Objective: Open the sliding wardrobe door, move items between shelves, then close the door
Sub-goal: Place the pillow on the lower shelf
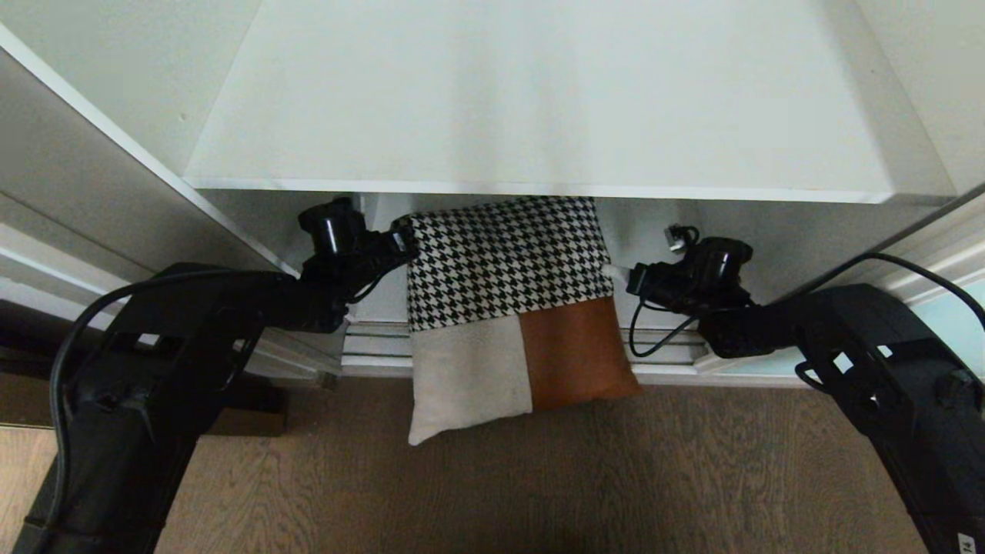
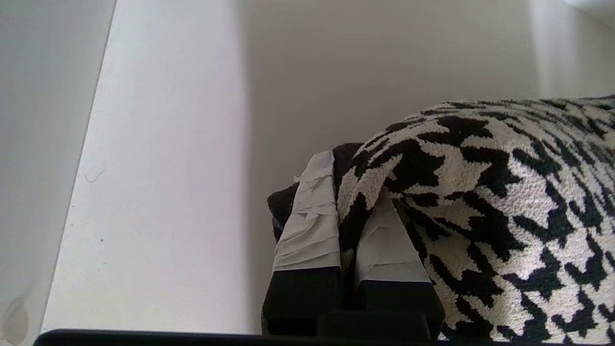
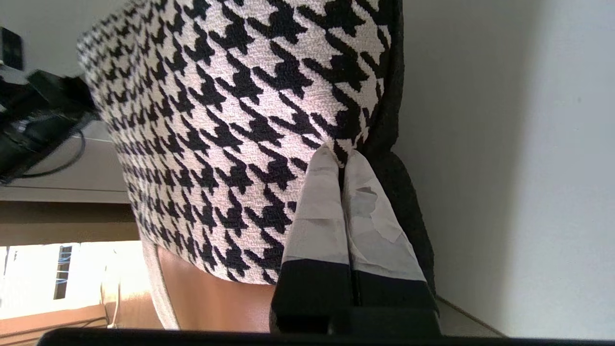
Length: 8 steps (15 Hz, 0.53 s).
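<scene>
Houndstooth pillow (image 1: 500, 261) (well, a patchwork one, with a beige and a rust-orange panel on its lower half) is hanging in the air between both arms, right below the front edge of the white shelf (image 1: 539, 115). Its top sits just under that edge and the bottom dangles over the wood floor (image 1: 539, 485), in front of the wardrobe's bottom track.

Both arms reach forward and slightly inward from the lower corners of the head view. The left gripper (image 2: 348, 211) has its jaws pinched nearly closed on the pillow's upper left corner, taped fingertips (image 2: 312, 216) with fabric bunched between them. The right gripper (image 3: 343, 192) does the same on the right side edge, well below the corner, jaws squeezed tight on the seam. Nothing is lying on the upper shelf.
</scene>
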{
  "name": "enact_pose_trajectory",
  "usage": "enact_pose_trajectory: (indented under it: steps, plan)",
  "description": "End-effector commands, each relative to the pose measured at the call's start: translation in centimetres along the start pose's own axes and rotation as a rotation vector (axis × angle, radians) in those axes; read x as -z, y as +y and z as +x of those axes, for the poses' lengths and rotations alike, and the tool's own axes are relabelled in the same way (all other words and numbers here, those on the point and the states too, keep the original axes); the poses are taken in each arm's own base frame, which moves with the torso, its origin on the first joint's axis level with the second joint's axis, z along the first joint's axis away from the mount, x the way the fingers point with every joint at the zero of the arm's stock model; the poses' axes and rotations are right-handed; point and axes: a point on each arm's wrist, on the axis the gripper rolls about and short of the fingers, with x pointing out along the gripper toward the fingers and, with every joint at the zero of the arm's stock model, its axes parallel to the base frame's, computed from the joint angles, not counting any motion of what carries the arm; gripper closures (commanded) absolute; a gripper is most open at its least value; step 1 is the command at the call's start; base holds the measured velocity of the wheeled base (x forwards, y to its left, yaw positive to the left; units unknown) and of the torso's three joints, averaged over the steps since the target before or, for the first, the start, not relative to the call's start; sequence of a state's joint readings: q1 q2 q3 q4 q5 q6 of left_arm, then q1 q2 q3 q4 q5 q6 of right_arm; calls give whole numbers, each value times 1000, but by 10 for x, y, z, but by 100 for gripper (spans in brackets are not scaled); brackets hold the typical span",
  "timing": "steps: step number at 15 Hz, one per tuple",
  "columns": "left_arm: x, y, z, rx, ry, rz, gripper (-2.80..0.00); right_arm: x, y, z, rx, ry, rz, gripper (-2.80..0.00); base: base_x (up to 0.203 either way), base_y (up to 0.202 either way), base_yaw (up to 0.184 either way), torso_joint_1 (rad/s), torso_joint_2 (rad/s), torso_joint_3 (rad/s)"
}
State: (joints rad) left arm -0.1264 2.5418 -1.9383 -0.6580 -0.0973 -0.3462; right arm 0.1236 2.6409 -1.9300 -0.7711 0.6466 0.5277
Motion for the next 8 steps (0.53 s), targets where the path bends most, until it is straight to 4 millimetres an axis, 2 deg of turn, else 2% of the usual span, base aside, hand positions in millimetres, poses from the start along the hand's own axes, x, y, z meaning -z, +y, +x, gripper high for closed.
enact_pose_trajectory:
  steps: [1,3,4,8]
  plan:
    - [-12,-4,-3,1,-19,0,0,3,-2,1,-2,6,6,0,0,0,0,0,0,0]
    - [-11,-3,-3,-22,9,-3,0,4,-2,1,-1,7,8,0,0,0,0,0,0,0]
    - [-10,-3,-3,-26,9,-2,-280,5,-2,0,-1,8,8,0,0,0,0,0,0,0]
    - [-7,-2,-2,-19,-10,0,-280,5,-2,0,-1,7,7,0,0,0,0,0,0,0]
